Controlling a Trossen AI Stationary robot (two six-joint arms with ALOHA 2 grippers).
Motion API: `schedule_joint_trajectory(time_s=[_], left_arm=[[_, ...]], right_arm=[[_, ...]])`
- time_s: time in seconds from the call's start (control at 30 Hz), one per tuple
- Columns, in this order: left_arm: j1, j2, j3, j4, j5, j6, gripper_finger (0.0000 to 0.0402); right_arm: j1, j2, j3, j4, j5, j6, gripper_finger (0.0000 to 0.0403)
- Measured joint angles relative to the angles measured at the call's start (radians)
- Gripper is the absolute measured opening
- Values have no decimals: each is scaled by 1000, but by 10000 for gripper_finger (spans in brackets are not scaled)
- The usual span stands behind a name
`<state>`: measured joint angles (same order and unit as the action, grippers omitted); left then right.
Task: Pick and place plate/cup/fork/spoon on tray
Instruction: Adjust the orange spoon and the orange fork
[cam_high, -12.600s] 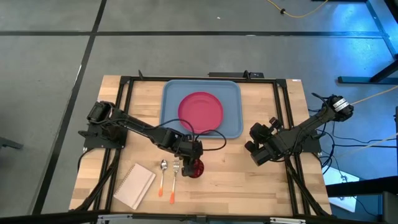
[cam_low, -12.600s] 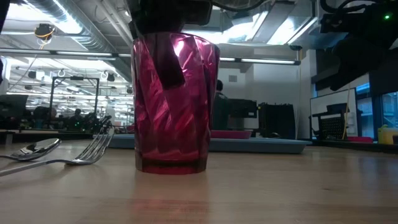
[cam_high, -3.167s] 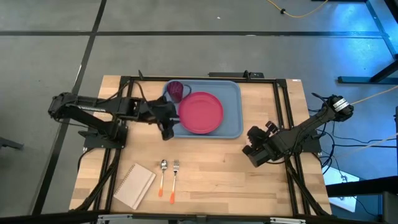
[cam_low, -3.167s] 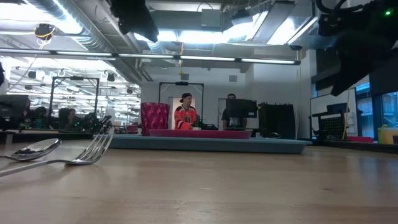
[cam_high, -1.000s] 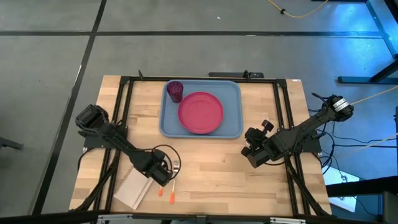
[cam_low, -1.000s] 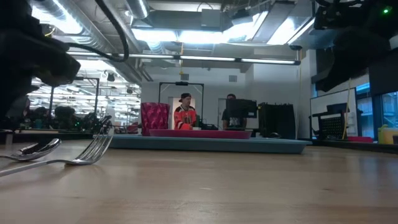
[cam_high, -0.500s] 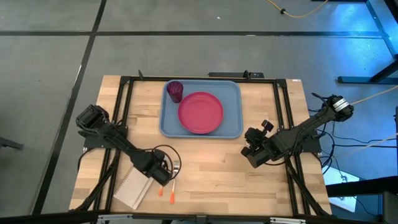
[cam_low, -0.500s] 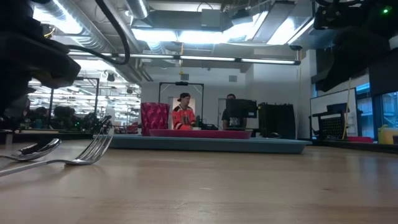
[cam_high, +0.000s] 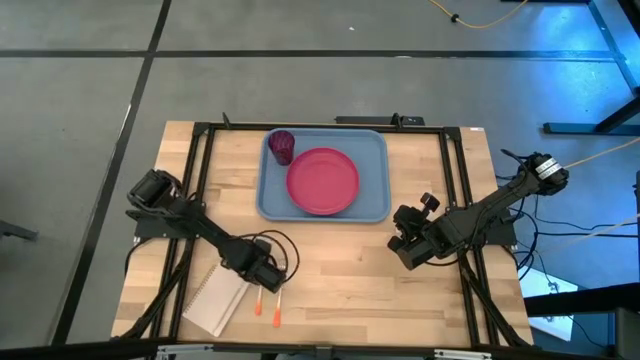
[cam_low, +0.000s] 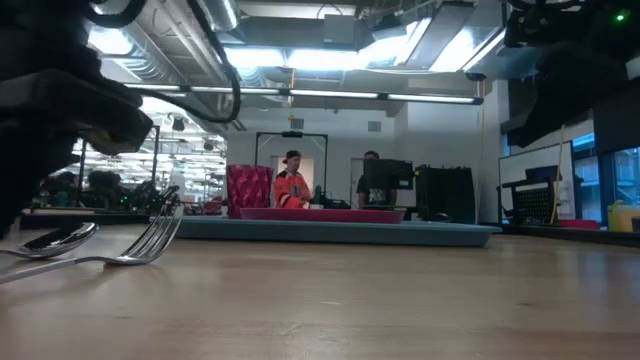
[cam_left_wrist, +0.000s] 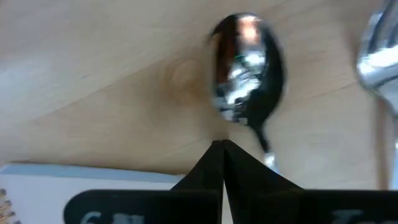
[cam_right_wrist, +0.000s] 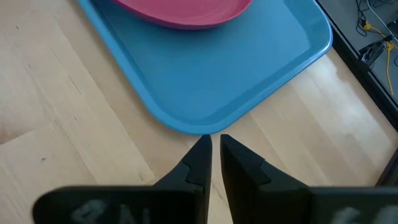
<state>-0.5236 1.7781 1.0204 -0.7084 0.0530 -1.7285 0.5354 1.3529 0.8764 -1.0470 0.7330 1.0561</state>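
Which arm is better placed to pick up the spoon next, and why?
Left, probably. The left gripper hangs right over the spoon, fingers shut. The right gripper waits by the tray, across the table.

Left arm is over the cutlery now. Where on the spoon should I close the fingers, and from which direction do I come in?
Grip the spoon on its thin neck, just behind the bowl, coming straight down from above. It lies flat on the table, so only a top approach fits. The left gripper is shut right at that neck; open it first. Set the fingers across the handle, clear of the fork beside it.
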Motion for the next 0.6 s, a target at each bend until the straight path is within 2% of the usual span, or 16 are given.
schedule_joint_trajectory(time_s=[0.23,0.47,0.6], left_arm=[[46,3,17,114,-74,79,0],[133,3,19,239,-165,242,0],[171,2,26,252,-157,338,0]], right_arm=[[0,0,0,0,0,0,39],[0,0,0,1,0,0,39],[0,0,0,2,-1,0,39]])
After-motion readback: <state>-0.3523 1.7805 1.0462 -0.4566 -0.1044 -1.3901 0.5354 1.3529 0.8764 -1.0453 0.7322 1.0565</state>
